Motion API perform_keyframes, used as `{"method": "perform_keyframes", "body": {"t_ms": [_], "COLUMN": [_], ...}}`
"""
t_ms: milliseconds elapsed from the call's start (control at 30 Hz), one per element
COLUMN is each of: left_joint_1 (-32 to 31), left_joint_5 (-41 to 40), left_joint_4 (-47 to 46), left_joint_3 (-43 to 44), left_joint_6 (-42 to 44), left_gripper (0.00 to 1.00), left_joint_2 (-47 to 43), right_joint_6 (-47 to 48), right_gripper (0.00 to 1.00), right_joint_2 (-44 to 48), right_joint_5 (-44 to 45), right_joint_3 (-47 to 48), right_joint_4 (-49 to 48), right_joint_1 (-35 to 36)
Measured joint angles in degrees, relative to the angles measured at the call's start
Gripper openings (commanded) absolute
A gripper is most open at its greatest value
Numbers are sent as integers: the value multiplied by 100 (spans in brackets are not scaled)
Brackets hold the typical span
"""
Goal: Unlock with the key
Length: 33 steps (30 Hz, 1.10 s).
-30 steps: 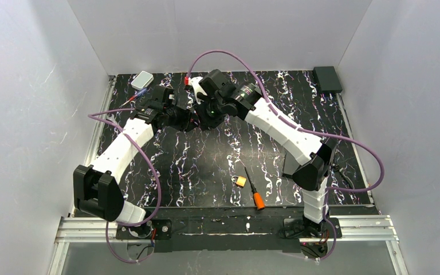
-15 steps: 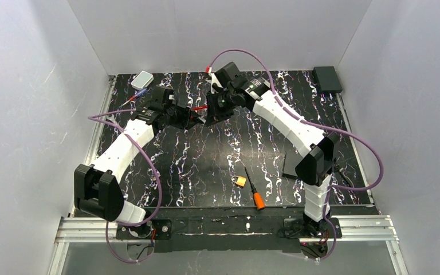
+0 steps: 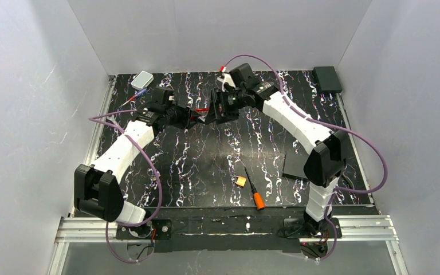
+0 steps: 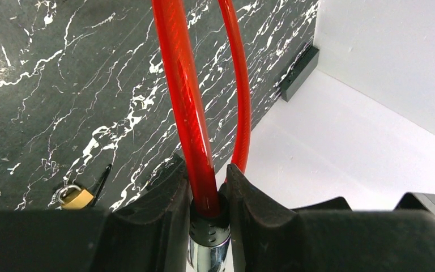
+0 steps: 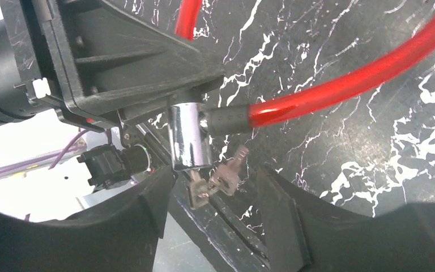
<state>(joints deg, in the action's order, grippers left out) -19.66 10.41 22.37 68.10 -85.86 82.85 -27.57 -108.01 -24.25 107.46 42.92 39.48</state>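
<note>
A red cable lock [image 4: 184,85] loops away from my left gripper [image 4: 207,187], which is shut on the black collar and chrome barrel [image 4: 209,252] at the cable's end. In the right wrist view the same chrome barrel [image 5: 190,136] points toward my right gripper [image 5: 215,181]. The key [image 5: 197,191] sticks out of the barrel's end, with a second small key [image 5: 229,170] dangling beside it. The right fingers [image 5: 147,209] stand apart on either side of the keys without touching them. From above, both grippers meet at the table's far middle, left gripper [image 3: 193,118] and right gripper [image 3: 215,114].
A small brass padlock [image 3: 240,181] and an orange-handled screwdriver [image 3: 254,192] lie near the front middle. A grey box [image 3: 142,79] sits far left, a black box [image 3: 327,78] far right. A dark sheet [image 3: 295,166] lies by the right arm's elbow.
My right gripper has drawn back to the right from the left gripper and opened, leaving the key in the barrel. The left arm has held still with the lock.
</note>
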Motion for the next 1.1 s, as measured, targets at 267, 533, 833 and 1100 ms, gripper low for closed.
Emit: {"method": "perform_keyframes", "body": {"t_ms": [267, 533, 833, 1100], "left_joint_1": [-17, -17, -17, -17], "left_joint_5": [127, 297, 439, 562], "left_joint_4": [-138, -518, -988, -1132], "left_joint_3": [-186, -638, -955, -1224], "left_joint_6": [48, 24, -33, -79], "left_gripper": [0, 0, 0, 0], "left_joint_2": [-33, -57, -57, -57], "right_joint_6": [-656, -1810, -3989, -4846], "right_gripper": [77, 77, 76, 73], "right_joint_2": [835, 970, 861, 466], "right_joint_5": [-293, 127, -225, -411], "right_joint_3": [-1075, -1222, -2330, -2347], "right_joint_4": [-605, -267, -955, -1744], "right_joint_1": [-708, -1237, -1095, -817]}}
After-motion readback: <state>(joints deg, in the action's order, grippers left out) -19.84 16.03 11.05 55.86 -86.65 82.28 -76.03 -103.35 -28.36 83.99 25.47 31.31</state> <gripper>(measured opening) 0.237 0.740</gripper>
